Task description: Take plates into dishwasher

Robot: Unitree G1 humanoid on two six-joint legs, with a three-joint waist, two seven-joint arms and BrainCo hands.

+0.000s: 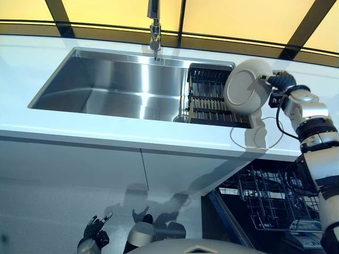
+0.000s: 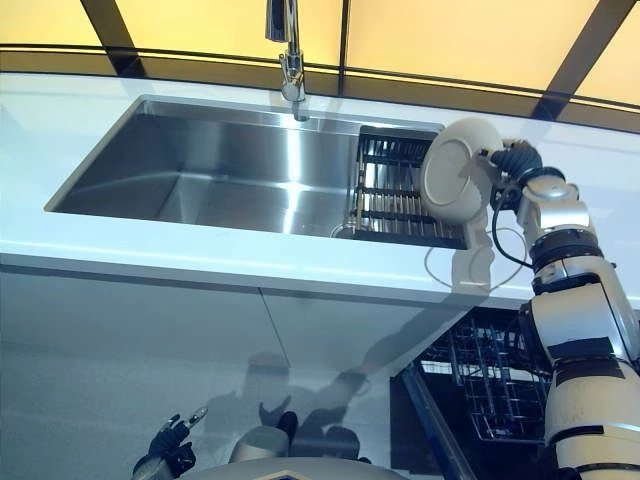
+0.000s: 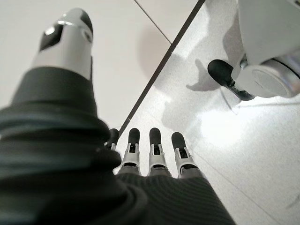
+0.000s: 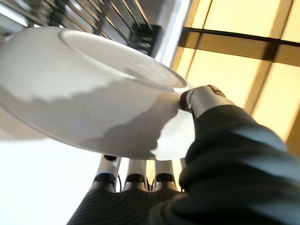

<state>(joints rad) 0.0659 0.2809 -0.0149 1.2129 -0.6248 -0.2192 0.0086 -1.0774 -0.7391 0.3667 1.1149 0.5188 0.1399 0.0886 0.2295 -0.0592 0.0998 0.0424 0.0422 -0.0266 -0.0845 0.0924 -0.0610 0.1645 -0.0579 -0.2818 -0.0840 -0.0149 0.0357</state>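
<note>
My right hand (image 1: 280,82) is shut on a white plate (image 1: 246,87), thumb on one face and fingers behind the other, and holds it upright above the right end of the black rack (image 1: 209,95) in the steel sink (image 1: 127,87). The right wrist view shows the plate (image 4: 89,98) close, with the thumb (image 4: 204,98) on its rim. The dishwasher's lower wire rack (image 1: 267,198) stands pulled out below the counter at the right. My left hand (image 1: 95,230) hangs low by the cabinet, open and empty; its straight fingers (image 3: 154,150) point at the floor.
A tap (image 1: 154,26) stands behind the sink's middle. The white counter (image 1: 106,135) runs in front of the sink, with white cabinet doors (image 1: 79,180) below. The open dishwasher door's edge (image 1: 228,217) slants down left of the wire rack.
</note>
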